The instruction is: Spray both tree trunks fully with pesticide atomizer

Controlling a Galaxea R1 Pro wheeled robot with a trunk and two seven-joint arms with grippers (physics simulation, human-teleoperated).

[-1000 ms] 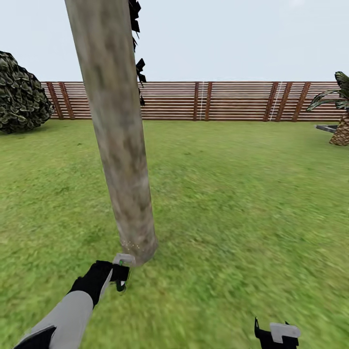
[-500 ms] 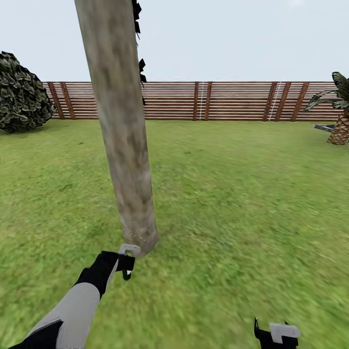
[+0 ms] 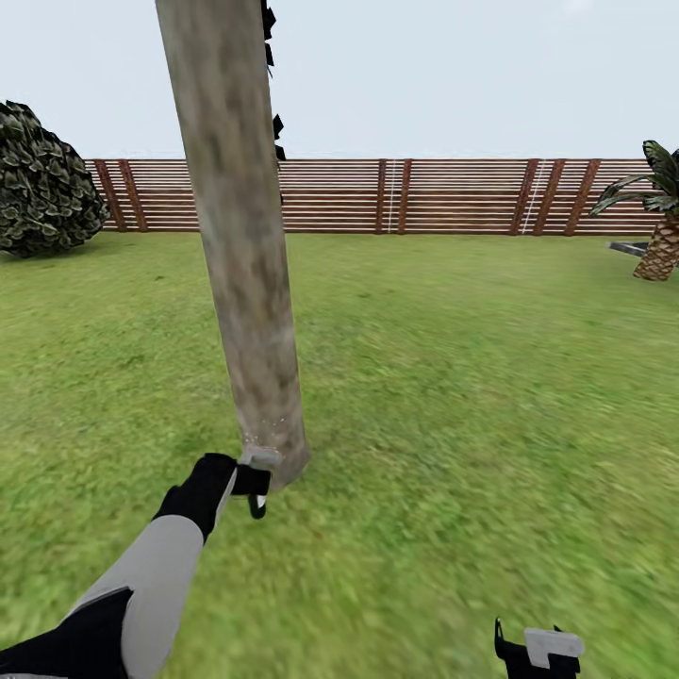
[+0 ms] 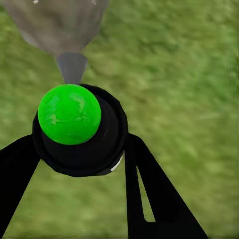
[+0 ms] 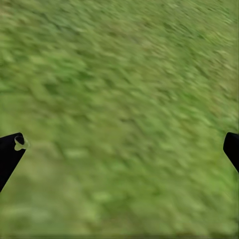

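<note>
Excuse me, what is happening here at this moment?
The robot stands on a lawn in front of a pale tree trunk. Its left gripper is closed on the sprayer, which has a green top, and points the nozzle at the base of the trunk. The right gripper is open and empty above the grass.

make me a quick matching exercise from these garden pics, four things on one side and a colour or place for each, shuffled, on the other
Things:
1. atomizer
2. tree trunk
3. fence
4. right gripper

Descriptions:
A. brown horizontal slats along the far edge of the lawn
B. black body with a bright green round cap, held in the left gripper
C. open, over bare grass, at the lower right of the head view
D. mottled pale beige-grey column rising from the grass

Pairs: 1-B, 2-D, 3-A, 4-C
</note>
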